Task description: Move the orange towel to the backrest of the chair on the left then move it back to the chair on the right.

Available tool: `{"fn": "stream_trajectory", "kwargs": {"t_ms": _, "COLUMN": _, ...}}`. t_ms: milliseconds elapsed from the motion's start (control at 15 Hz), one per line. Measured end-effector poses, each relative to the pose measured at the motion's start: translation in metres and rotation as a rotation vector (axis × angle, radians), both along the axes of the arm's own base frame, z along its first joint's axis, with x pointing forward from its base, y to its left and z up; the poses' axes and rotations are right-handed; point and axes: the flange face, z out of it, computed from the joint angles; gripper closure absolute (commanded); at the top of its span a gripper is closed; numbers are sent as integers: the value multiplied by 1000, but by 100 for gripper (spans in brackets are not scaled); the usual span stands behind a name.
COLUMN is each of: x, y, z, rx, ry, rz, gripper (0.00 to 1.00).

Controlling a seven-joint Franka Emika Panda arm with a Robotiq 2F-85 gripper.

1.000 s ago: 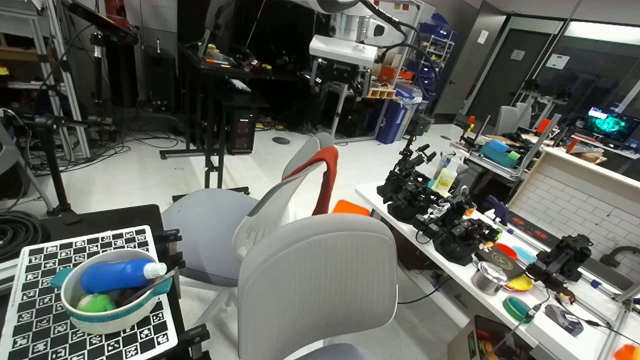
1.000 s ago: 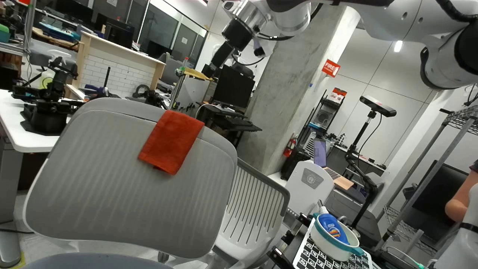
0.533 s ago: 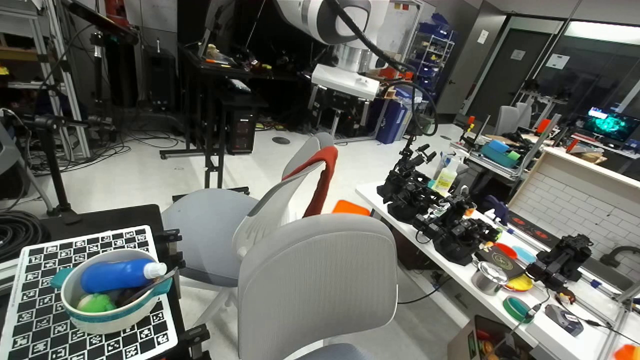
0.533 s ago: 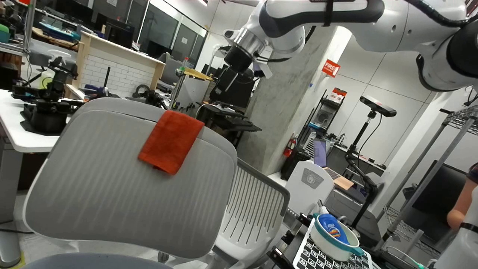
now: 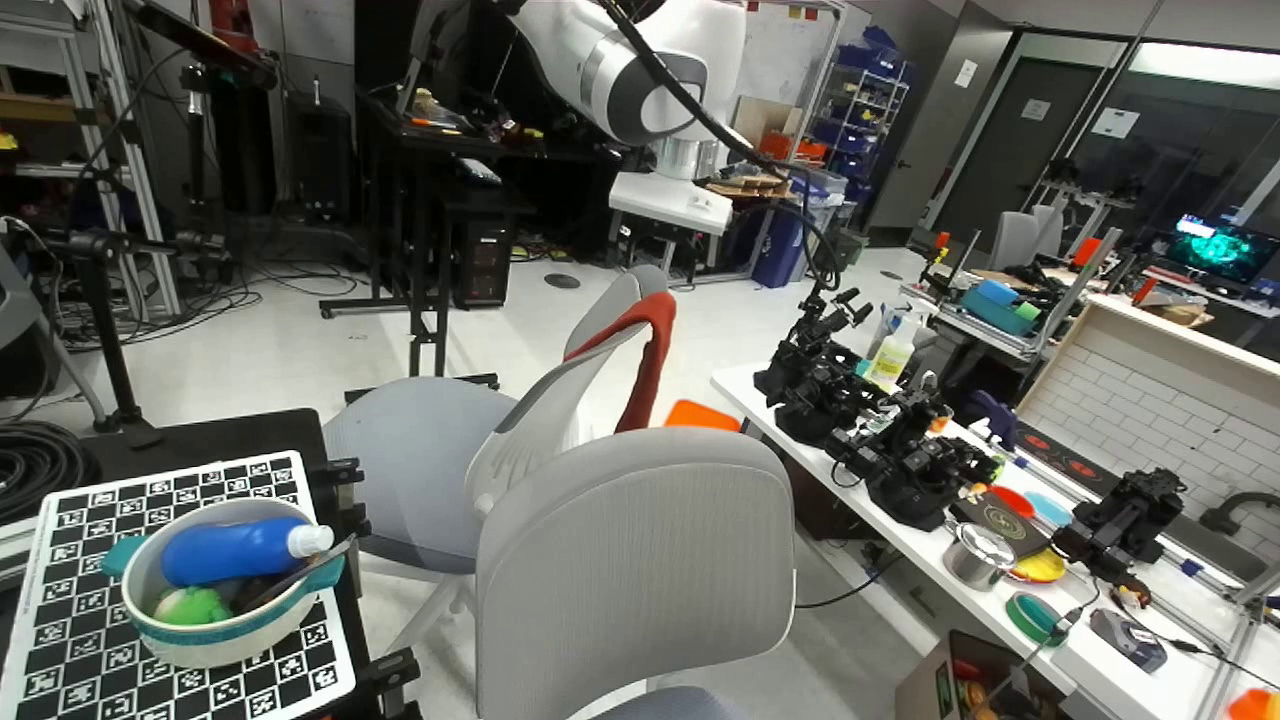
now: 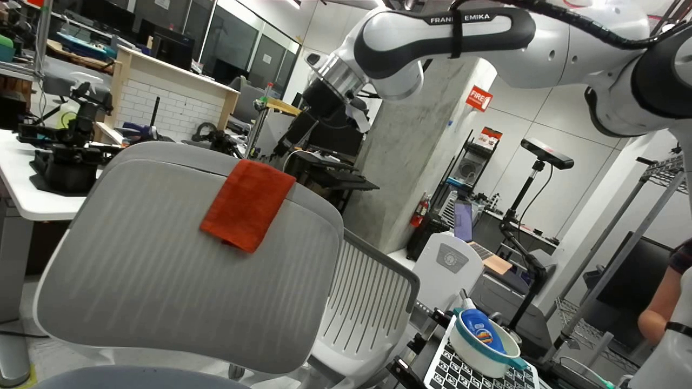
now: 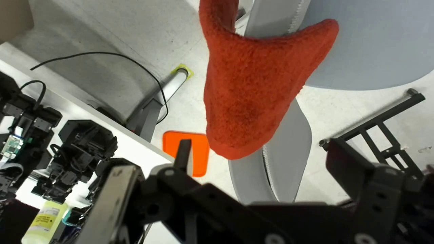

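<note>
The towel looks to me like fuzzy, matt cloth, with a matt, finely ribbed backrest under it, a smooth, glossy arm shell above it and a dull concrete pillar beyond it.

blue bottle in bowl | bowl on patterned board | metal pot on table

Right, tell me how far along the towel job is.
Done: nothing certain; the orange towel hangs over a chair backrest, which may be its start or a stop. In hand: likely a reach; the open claw is near it. Left: probably grasp and carry, since the claw holds nothing.
</note>
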Motion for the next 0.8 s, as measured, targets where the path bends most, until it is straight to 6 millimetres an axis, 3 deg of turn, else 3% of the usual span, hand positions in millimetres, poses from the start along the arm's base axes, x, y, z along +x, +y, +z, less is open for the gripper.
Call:
{"fn": "stream_trajectory", "kwargs": {"t_ms": 333, "x": 6, "y": 12, "z": -32, "rx": 6, "ry": 1, "rz": 9, "gripper": 0}}
{"fn": "stream_trajectory", "kwargs": {"t_ms": 533, "x": 13, "y": 13, "z": -42, "rx": 10, "ry": 3, "rz": 7, "gripper": 35}}
{"fn": "stream_trajectory", "kwargs": {"t_ms": 800, "x": 25, "y": 12, "z": -47, "rx": 19, "ry": -6, "rz": -5, "gripper": 66}}
